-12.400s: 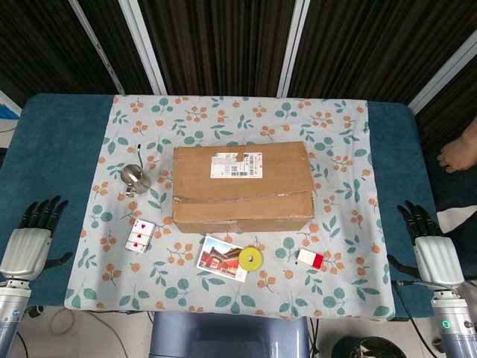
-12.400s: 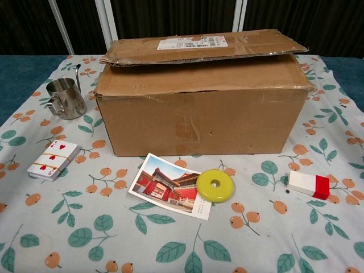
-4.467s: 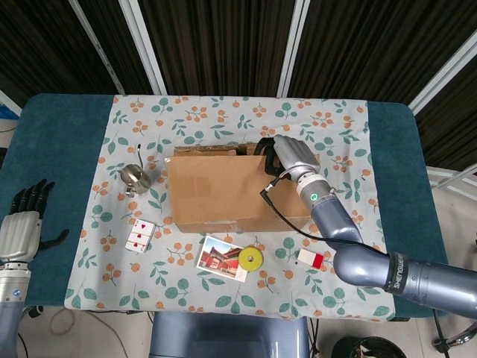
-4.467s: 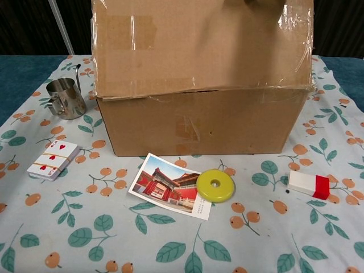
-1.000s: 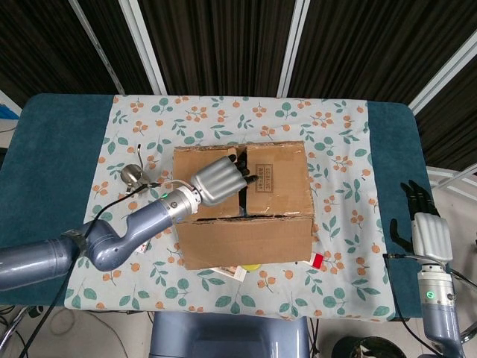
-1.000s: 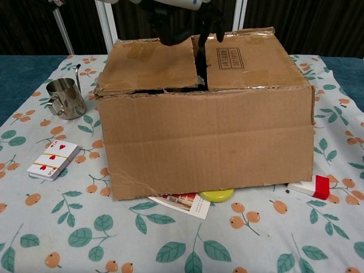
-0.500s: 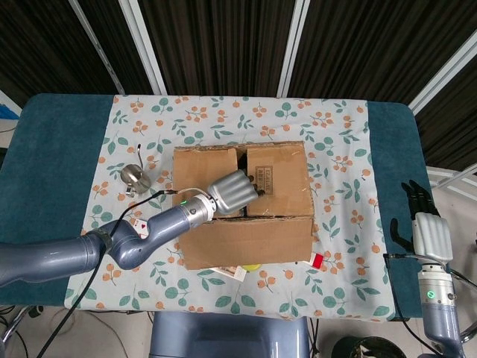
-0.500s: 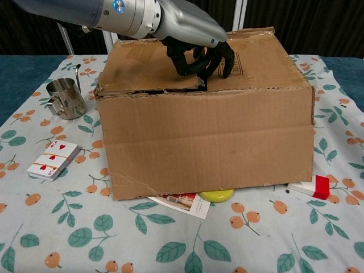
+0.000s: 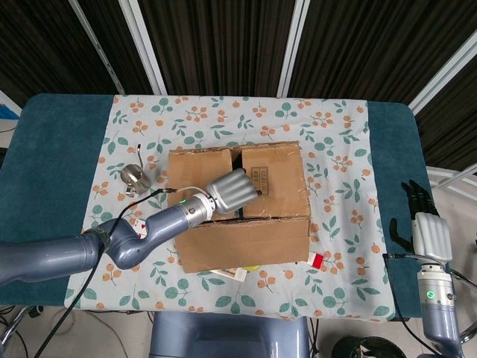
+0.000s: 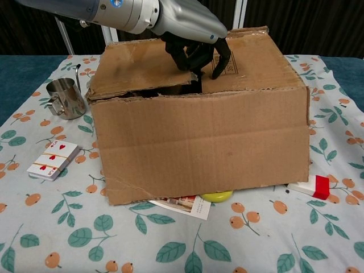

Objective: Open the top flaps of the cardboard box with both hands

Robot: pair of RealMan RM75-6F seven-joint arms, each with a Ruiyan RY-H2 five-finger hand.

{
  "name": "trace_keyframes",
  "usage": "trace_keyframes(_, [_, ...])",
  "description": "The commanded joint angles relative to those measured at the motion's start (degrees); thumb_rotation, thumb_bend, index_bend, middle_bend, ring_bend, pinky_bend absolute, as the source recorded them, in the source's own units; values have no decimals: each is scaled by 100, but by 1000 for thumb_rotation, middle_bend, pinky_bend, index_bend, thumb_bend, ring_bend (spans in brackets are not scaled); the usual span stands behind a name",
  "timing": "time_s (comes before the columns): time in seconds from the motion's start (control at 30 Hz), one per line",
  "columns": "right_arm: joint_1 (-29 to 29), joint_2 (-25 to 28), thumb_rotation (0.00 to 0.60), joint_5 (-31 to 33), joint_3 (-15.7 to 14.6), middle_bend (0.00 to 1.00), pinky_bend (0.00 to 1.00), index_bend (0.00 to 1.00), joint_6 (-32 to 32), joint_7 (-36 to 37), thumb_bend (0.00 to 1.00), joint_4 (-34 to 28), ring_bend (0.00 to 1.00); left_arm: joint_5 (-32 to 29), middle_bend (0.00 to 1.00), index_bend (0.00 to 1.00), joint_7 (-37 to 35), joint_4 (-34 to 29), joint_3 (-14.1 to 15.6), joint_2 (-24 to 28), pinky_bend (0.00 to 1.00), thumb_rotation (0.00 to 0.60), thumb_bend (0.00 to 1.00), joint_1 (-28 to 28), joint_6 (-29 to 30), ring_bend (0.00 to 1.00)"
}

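The cardboard box [image 9: 238,201] stands mid-table on the floral cloth. Its long front flap [image 10: 205,142] hangs down over the front wall. Two short flaps still cover the top; the left one [image 10: 142,68] is tilted up, with a dark gap under its front edge. My left hand [image 9: 232,190] reaches over the box from the left. Its fingers [image 10: 190,57] curl into the seam between the short flaps and hook the left flap's inner edge. My right hand [image 9: 428,233] hangs off the table's right side, fingers apart, holding nothing.
A metal cup [image 10: 65,98] stands left of the box, with a deck of cards [image 10: 53,159] in front of it. A postcard [image 10: 182,205], a yellow disc [image 10: 216,196] and a red-and-white block [image 10: 310,186] poke out from under the front flap.
The left short flap has lifted at its inner edge as my left hand's fingers pull up in the seam. The box has shifted slightly to the left. The right hand has not moved.
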Motion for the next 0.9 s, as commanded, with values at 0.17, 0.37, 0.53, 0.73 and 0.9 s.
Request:
trace_keyframes(0.17, [-39, -1, 600, -15, 57, 40, 233, 86, -47, 24, 598, -27, 42, -23, 680, 393, -58, -245, -13, 292, 518, 600, 856, -87, 107, 498])
trace_keyframes(0.37, [-73, -3, 600, -28, 112, 40, 233, 86, -75, 46, 603, -33, 42, 22, 681, 393, -73, -614, -61, 726, 519, 600, 856, -111, 265, 499])
trace_keyframes(0.53, [-99, -2, 600, -32, 156, 40, 233, 86, -104, 44, 603, -31, 42, -63, 683, 396, -209, -1217, -89, 1314, 520, 600, 856, -51, 304, 501])
trace_keyframes(0.73, [-132, -2, 600, -21, 238, 40, 233, 86, -89, 71, 607, -23, 42, -75, 684, 397, -203, -1853, 38, 2054, 523, 600, 856, 36, 274, 503])
trace_keyframes(0.9, [-157, -2, 600, -29, 275, 40, 233, 86, -96, 82, 608, -39, 42, -100, 684, 397, -284, -2257, 84, 2569, 524, 600, 856, 154, 337, 503])
